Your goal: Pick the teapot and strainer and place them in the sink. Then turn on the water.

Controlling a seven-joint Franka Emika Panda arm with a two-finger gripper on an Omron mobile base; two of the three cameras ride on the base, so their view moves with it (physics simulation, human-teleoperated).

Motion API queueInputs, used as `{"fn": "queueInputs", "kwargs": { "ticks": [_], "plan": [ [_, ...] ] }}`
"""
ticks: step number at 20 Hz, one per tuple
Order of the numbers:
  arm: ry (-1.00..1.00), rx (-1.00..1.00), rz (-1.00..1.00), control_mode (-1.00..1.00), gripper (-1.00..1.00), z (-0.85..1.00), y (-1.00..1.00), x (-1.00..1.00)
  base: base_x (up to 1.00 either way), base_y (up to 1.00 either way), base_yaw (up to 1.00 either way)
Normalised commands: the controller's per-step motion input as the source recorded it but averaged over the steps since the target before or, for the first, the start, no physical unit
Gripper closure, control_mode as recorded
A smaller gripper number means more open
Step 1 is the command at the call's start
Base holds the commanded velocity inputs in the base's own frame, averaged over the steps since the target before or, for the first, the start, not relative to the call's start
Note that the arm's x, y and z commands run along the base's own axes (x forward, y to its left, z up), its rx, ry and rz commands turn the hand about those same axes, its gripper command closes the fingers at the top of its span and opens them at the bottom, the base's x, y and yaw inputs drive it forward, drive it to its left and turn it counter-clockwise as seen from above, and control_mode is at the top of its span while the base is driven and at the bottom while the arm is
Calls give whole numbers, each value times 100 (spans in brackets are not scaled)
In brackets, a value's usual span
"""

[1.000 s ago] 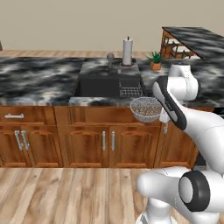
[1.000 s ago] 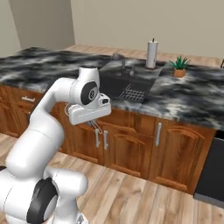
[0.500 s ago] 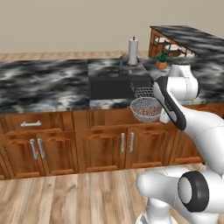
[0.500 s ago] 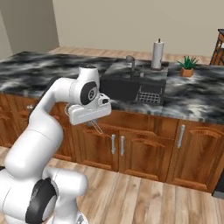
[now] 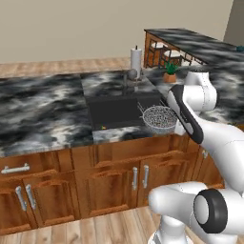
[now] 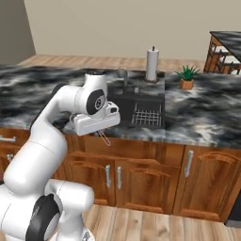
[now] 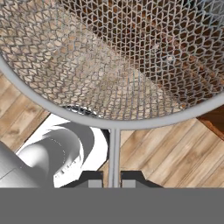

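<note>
The strainer (image 5: pixel 159 118), a silver wire-mesh bowl, hangs level in front of the counter edge by the right front corner of the sink (image 5: pixel 119 110). In the hand view its mesh (image 7: pixel 109 57) spreads over wood floor and cabinet. Its thin handle (image 7: pixel 113 151) runs down between my gripper's (image 7: pixel 113 179) dark finger tips. The gripper is shut on that handle. From the right, my hand (image 6: pixel 94 123) hangs before the black sink (image 6: pixel 123 104), and the strainer's handle end (image 6: pixel 104 139) pokes out below it. The teapot and the water are out of view.
A grey curved faucet (image 5: pixel 128 76) stands behind the basin, with a paper towel roll (image 5: pixel 136 59) and a potted plant (image 5: pixel 170 74) further back. A wire rack (image 6: pixel 145 114) fills the sink's right part. Wooden cabinets (image 5: pixel 119 178) sit below the marble counter (image 5: pixel 38 112).
The base has driven, so the whole scene has shifted and the sink now lies closer, beside the strainer. The gripper stays shut on the strainer's handle.
</note>
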Motion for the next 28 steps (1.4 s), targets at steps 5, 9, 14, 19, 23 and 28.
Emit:
{"fn": "queueInputs", "kwargs": {
  "ticks": [5,9,14,19,23,28],
  "plan": [
    [0,0,0,100,100,0,0,0,60,56,-32],
    [0,0,0,100,100,0,0,0,22,67,-24],
    [0,0,0,100,100,0,0,0,4,88,-3],
    [0,0,0,100,100,0,0,0,54,59,0],
    [0,0,0,100,100,0,0,0,85,16,0],
    [0,0,0,100,100,0,0,0,75,11,0]
  ]
}}
